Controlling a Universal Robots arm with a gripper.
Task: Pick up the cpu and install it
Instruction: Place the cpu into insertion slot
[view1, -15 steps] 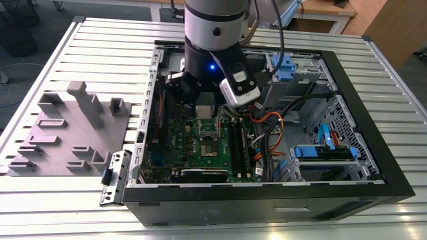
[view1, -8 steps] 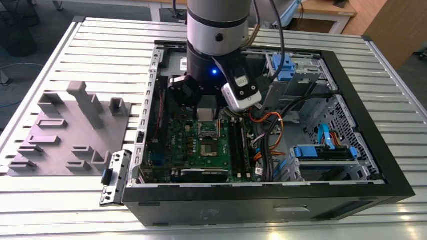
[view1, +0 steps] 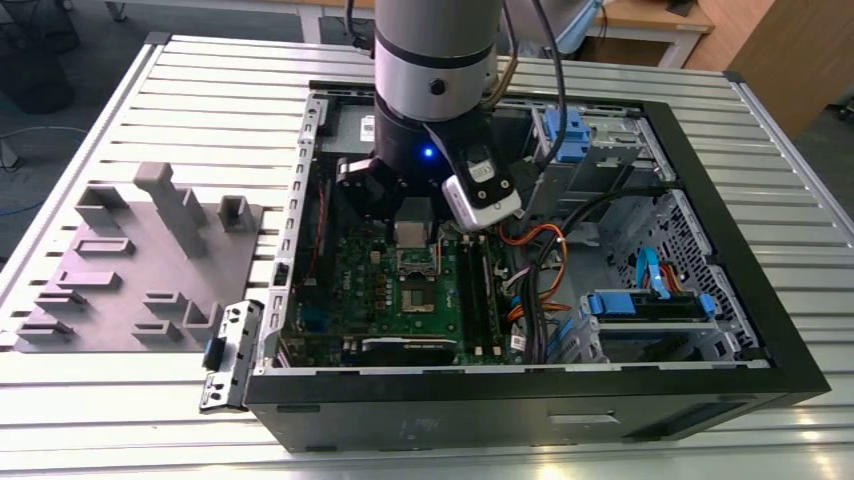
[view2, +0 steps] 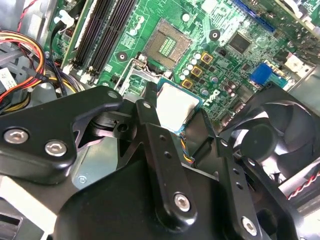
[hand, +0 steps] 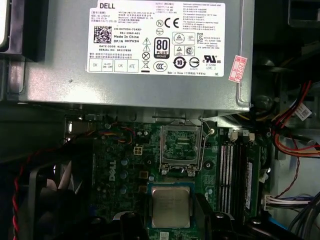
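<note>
The cpu (hand: 171, 206) is held clamped in the gripper (view2: 176, 120), over the motherboard (hand: 150, 165). The socket (hand: 181, 148) is seen open and empty; installation is not yet done.

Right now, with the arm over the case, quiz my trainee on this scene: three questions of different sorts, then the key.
1. What is the gripper shut on?
2. True or false: the socket stands empty.
3. What lies at the exterior view's left of the computer case? A: a grey tray. B: a keyboard. C: a monitor.
Key: 1 the cpu; 2 true; 3 A.
</note>
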